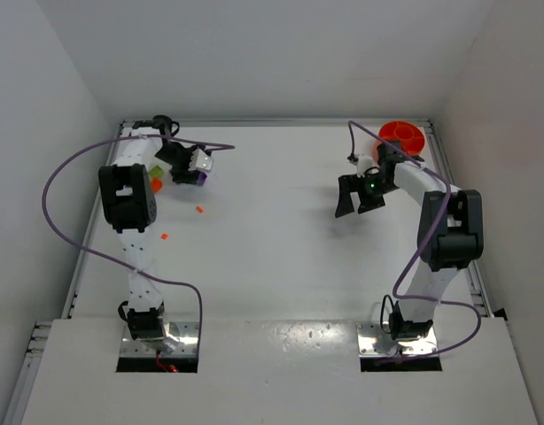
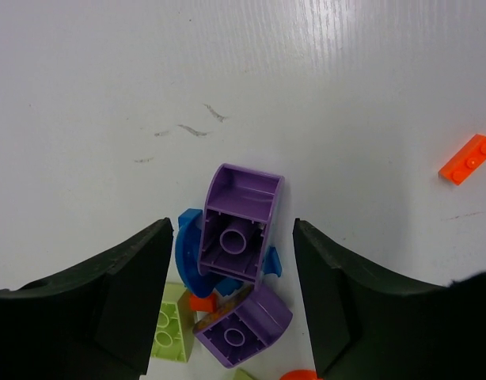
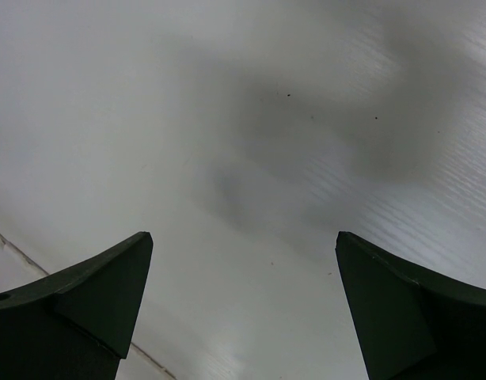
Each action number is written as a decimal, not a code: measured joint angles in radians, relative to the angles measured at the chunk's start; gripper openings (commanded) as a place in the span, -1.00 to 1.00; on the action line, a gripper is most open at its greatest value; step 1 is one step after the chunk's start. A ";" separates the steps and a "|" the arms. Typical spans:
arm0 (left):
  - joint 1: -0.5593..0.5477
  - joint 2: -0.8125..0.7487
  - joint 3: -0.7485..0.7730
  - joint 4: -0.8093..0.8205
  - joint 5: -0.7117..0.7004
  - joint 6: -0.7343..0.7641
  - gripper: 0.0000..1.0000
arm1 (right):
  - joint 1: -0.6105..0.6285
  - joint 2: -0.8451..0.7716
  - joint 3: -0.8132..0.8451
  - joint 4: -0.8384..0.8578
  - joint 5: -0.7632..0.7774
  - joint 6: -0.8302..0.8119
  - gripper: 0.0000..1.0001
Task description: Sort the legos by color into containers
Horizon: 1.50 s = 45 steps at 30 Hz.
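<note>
Left fingers (image 2: 124,301) flank purple brick (image 2: 241,222) without touching; right fingers (image 3: 85,293) spread wide

Left gripper (image 2: 231,231) hovered, jaws spread either side of a purple brick (image 2: 241,198) lying hollow-side up, gaps on both sides. Blue piece (image 2: 187,249) tucked at its 9 o'clock, second purple brick (image 2: 244,331) at 6, lime-green brick (image 2: 168,323) at 7. Lone orange plate (image 2: 467,158) sat out at 2.

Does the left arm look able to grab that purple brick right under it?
Probably yes: the left gripper stands open with a finger on either side of the purple brick and nothing over it, though a second purple brick crowds its near end.
</note>
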 measured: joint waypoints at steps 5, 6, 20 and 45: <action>-0.002 0.010 0.000 0.009 -0.006 -0.001 0.33 | 0.000 0.003 0.000 -0.006 0.000 0.000 1.00; -0.002 0.013 0.000 0.010 -0.010 -0.001 0.33 | 0.000 0.003 0.000 -0.006 0.000 0.000 1.00; -0.002 0.045 -0.002 0.018 -0.057 -0.004 -0.18 | 0.000 0.006 0.000 -0.006 0.000 -0.005 1.00; -0.082 -0.412 -0.387 -0.141 0.334 -0.191 -0.48 | 0.021 -0.437 -0.259 0.196 -0.335 0.076 0.95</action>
